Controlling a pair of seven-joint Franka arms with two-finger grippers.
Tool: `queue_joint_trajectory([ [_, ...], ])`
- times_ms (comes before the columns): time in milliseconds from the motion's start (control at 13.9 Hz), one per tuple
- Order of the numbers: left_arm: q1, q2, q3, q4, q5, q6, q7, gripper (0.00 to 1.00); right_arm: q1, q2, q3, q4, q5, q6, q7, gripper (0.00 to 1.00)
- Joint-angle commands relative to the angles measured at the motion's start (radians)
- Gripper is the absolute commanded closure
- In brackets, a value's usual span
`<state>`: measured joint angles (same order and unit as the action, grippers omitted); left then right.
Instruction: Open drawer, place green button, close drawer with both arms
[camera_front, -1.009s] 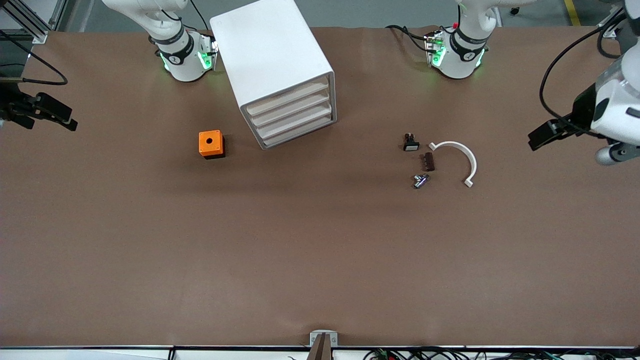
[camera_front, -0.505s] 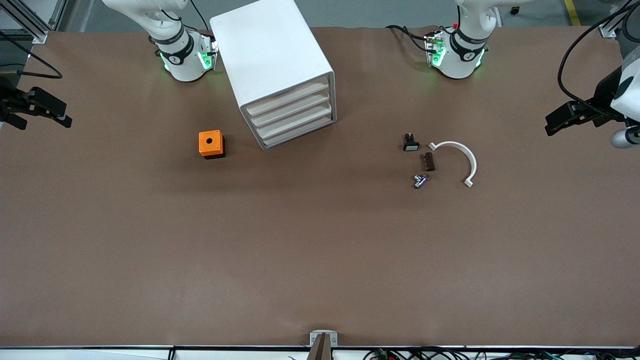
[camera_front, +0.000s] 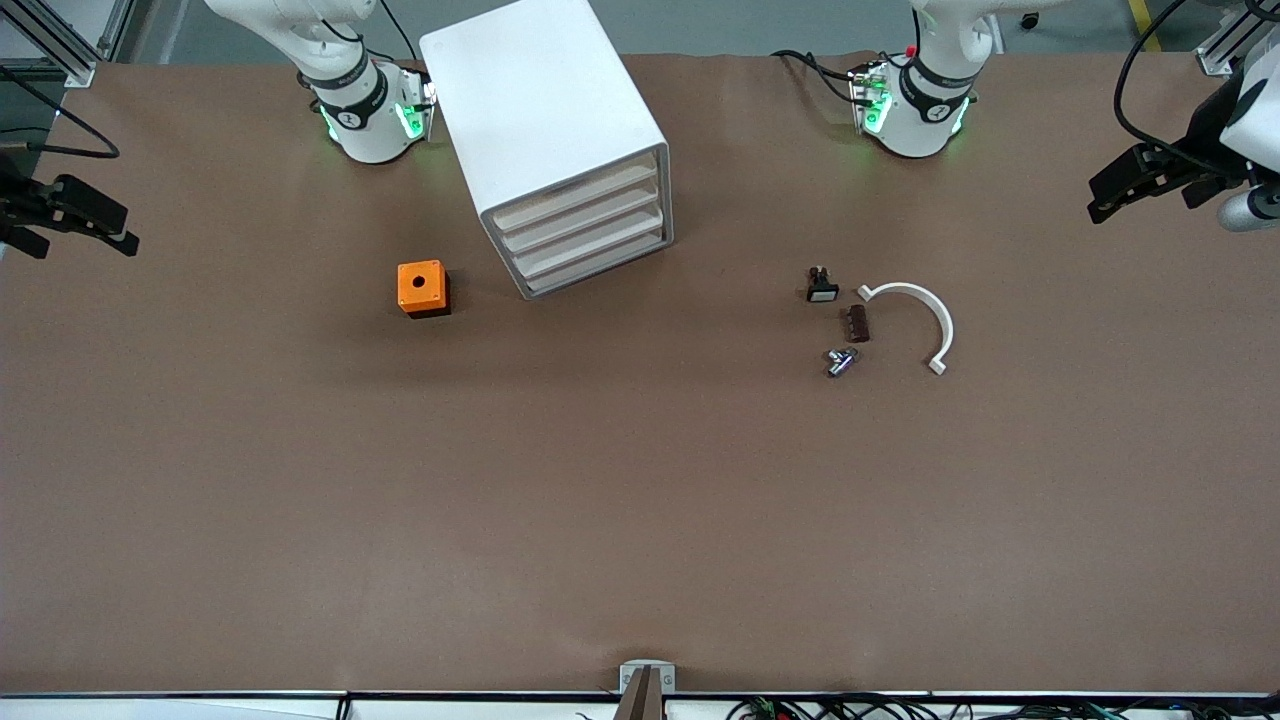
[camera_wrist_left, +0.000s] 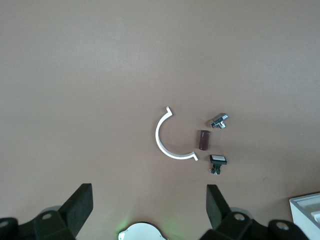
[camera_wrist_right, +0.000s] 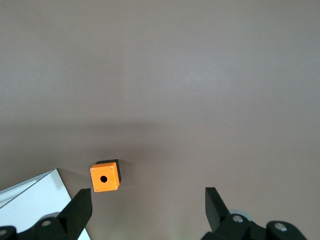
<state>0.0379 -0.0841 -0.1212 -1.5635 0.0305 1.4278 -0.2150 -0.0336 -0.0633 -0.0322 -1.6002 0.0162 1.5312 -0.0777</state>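
Only the left gripper has pulled back since a second ago. Left gripper (camera_front: 1110, 195) hangs over the left arm's end, fingers (camera_wrist_left: 80, 205) spread wide, empty. Right gripper (camera_front: 100, 225) over the right arm's end, same: wide open, empty. Tiny dark push button (camera_front: 840, 361) lies beside a white curved plastic clip (camera_front: 925, 310), just farther from the camera than a brown cylinder (camera_front: 857, 323). White four-drawer cabinet (camera_front: 545, 130) has every drawer (camera_front: 578, 208) pushed in. Orange cube (camera_front: 421, 287) sits beside it.

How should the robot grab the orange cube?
From above, pinching two opposite flat sides: the cube sits upright, hole up, nothing touching it. The open right gripper hangs over the table at that end; the open left gripper waits at the other.
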Motion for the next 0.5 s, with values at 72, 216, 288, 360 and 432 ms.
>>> queue_joint_trajectory([
  [72,0.005,-0.080,0.005,-0.107,-0.024,0.063,0.028,0.00,-0.008,-0.004,0.014,0.003,-0.010,-0.005,0.016,0.00],
  [216,0.008,-0.071,0.003,-0.104,-0.026,0.068,0.029,0.00,-0.008,-0.004,0.014,0.005,-0.012,-0.003,0.016,0.00],
  [288,0.008,-0.066,0.005,-0.101,-0.027,0.069,0.029,0.00,-0.008,-0.004,0.014,0.005,-0.013,0.000,0.018,0.00],
  [360,0.010,-0.063,0.005,-0.093,-0.038,0.069,0.029,0.00,-0.008,-0.004,0.014,0.005,-0.013,0.000,0.016,0.00],
  [432,0.010,-0.054,0.005,-0.073,-0.041,0.065,0.032,0.00,-0.008,-0.004,0.014,0.005,-0.013,0.000,0.016,0.00],
])
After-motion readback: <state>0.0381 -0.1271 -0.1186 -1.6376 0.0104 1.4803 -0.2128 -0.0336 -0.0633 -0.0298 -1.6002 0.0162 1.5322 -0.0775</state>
